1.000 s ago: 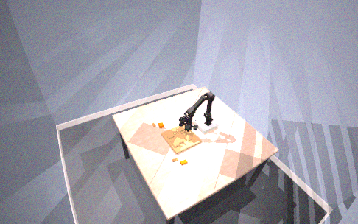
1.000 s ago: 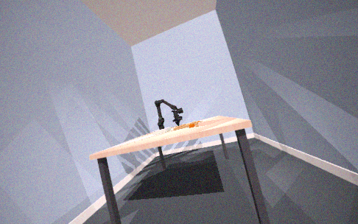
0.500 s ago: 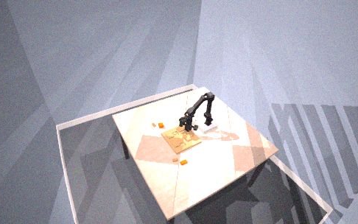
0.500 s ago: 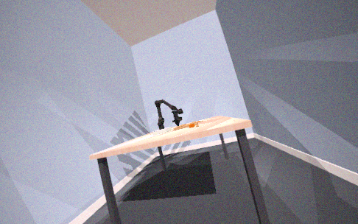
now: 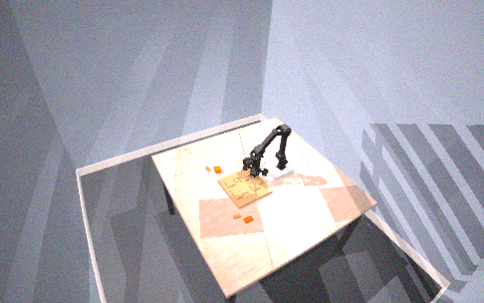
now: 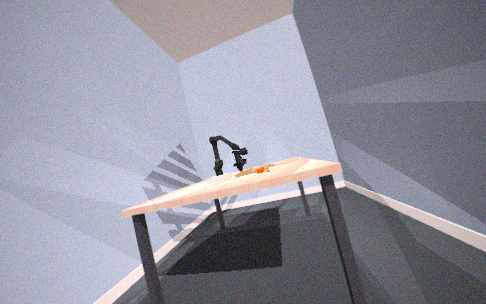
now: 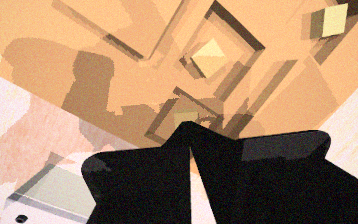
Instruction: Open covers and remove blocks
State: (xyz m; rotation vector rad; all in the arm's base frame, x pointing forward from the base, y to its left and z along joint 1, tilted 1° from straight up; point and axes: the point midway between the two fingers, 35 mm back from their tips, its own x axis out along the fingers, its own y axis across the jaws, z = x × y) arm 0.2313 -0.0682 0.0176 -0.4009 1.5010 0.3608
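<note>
Hovering low over the edge of the board [image 5: 242, 197] [image 6: 247, 173] [image 7: 145, 80] nearest the arm's base [image 5: 282, 172] [image 7: 45, 212], the hand [image 5: 255, 174] [image 6: 240, 168] [image 7: 186, 126] is clenched, its tips together with nothing in their grasp. The board lies flat on the table [image 5: 297, 224] [image 6: 233, 187] [image 7: 0, 100]. Near one side of it sit an orange block [image 5: 217, 169] and a small, thin piece; near another, a flatter orange block [image 5: 248, 219] and a tan piece [image 5: 237, 216]. The wrist view shows pale knobs amid dark-edged recesses; whether any well holds a block, I cannot tell.
</note>
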